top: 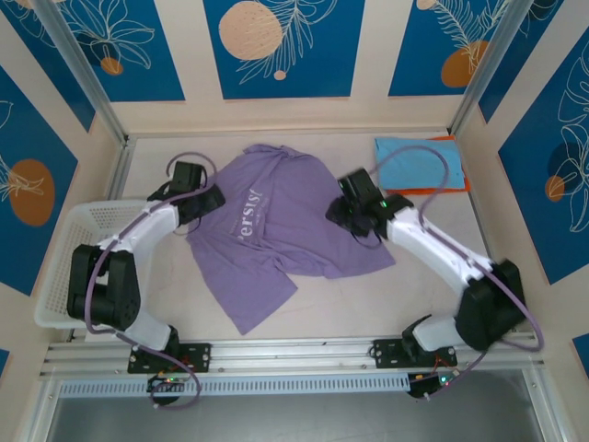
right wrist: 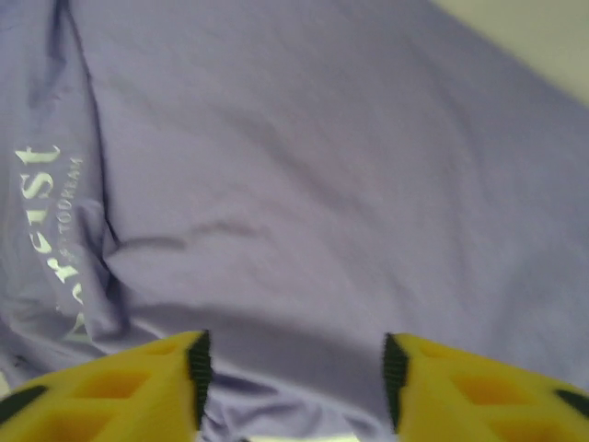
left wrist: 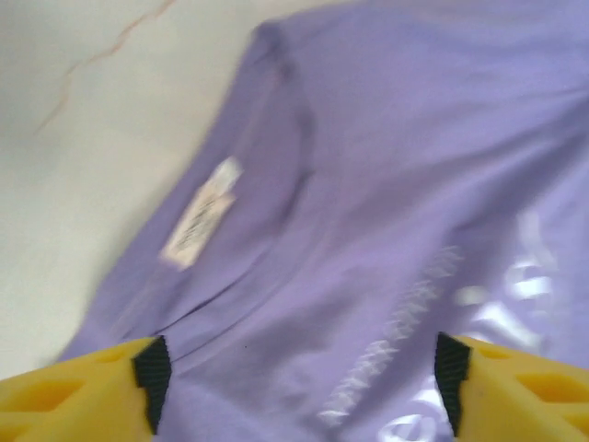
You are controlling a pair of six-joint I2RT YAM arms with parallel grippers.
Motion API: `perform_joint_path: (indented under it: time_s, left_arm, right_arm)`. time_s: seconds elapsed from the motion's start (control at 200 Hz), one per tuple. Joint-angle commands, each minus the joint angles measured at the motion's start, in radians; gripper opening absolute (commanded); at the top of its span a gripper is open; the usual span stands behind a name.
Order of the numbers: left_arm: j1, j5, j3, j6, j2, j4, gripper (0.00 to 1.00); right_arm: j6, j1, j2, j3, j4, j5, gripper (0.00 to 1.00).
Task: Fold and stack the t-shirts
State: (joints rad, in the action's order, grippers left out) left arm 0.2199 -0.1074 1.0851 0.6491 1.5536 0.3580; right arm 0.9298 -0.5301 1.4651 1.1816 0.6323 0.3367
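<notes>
Left fingers point(left wrist: 83, 391), right fingers point(right wrist: 110, 391) — apart — above purple tee point(top: 276, 235) on beige table point(top: 368, 308), blue-panelled walls point(top: 276, 37).

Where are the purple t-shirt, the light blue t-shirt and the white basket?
purple t-shirt point(top: 308, 226): top external view, middle of its body.
light blue t-shirt point(top: 414, 164): top external view, middle of the cloth.
white basket point(top: 57, 267): top external view, its left mesh wall.

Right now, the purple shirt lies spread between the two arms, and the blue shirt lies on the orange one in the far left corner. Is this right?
Not quite. The blue shirt lies on the orange one in the far right corner, as the top external view shows. The purple shirt does lie spread between the two arms.
</notes>
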Motion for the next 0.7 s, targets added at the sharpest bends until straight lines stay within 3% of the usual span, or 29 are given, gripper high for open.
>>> perform_joint_path:
  time_s: [0.0, 0.15, 0.265, 0.335, 0.49, 0.595, 0.695]
  left_arm:
    - [0.032, 0.033, 0.184, -0.08, 0.11, 0.044, 0.86]
    - [0.031, 0.122, 0.41, -0.176, 0.322, 0.026, 0.94]
    - [0.026, 0.208, 0.645, -0.271, 0.532, 0.093, 0.96]
    - [0.024, 0.244, 0.799, -0.311, 0.655, 0.139, 0.97]
    - [0.021, 0.276, 1.209, -0.384, 0.933, 0.31, 0.97]
    - [0.021, 0.278, 1.413, -0.42, 1.05, 0.381, 0.98]
    - [0.018, 0.286, 1.445, -0.447, 1.082, 0.373, 0.98]
  right_arm:
    - [-0.236, 0.025, 0.236, 0.246, 0.041, 0.004, 0.39]
    - [-0.387, 0.083, 0.554, 0.576, 0.021, -0.02, 0.35]
    - [-0.474, 0.152, 0.77, 0.827, 0.044, -0.094, 0.46]
    - [-0.551, 0.185, 0.915, 1.022, 0.103, -0.168, 0.57]
    - [-0.706, 0.204, 1.147, 1.344, 0.164, -0.219, 0.65]
    - [-0.779, 0.213, 1.227, 1.443, 0.145, -0.261, 0.66]
    - [-0.81, 0.221, 1.246, 1.435, 0.095, -0.334, 0.66]
